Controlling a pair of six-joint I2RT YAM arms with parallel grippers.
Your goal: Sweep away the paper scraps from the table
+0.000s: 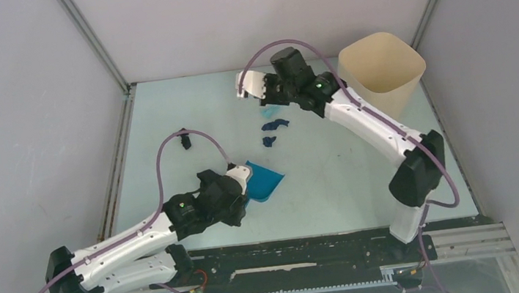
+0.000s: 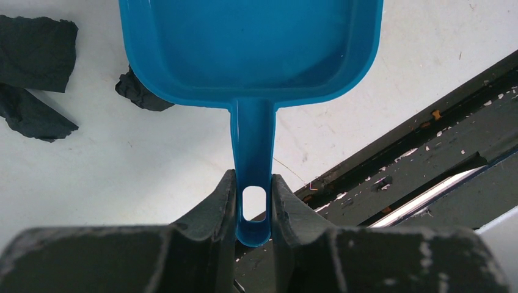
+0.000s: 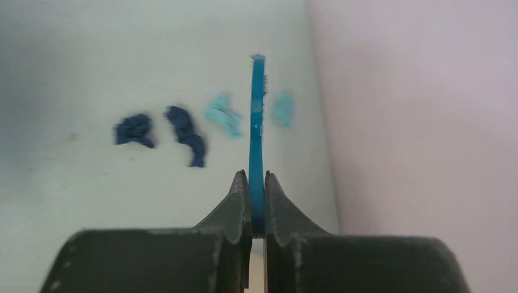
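Over the pale green table (image 1: 157, 114), my left gripper (image 1: 241, 183) is shut on the handle of a blue dustpan (image 1: 265, 179). In the left wrist view the dustpan (image 2: 250, 43) is held up off the table, its handle clamped between my fingers (image 2: 223, 201). Dark paper scraps (image 2: 36, 52) lie to its left. My right gripper (image 1: 271, 99) is at the back, shut on a blue brush (image 3: 256, 122) seen edge-on. Navy paper scraps (image 3: 187, 134) and light blue ones (image 3: 223, 114) lie around the brush. From above, navy scraps (image 1: 274, 125) sit between the dustpan and the right gripper.
A tall beige bin (image 1: 380, 66) stands at the back right corner, beside the right arm. Another dark scrap (image 1: 184, 140) lies left of centre near the left arm's cable. Metal rails (image 1: 117, 155) edge the table, and grey walls close it in.
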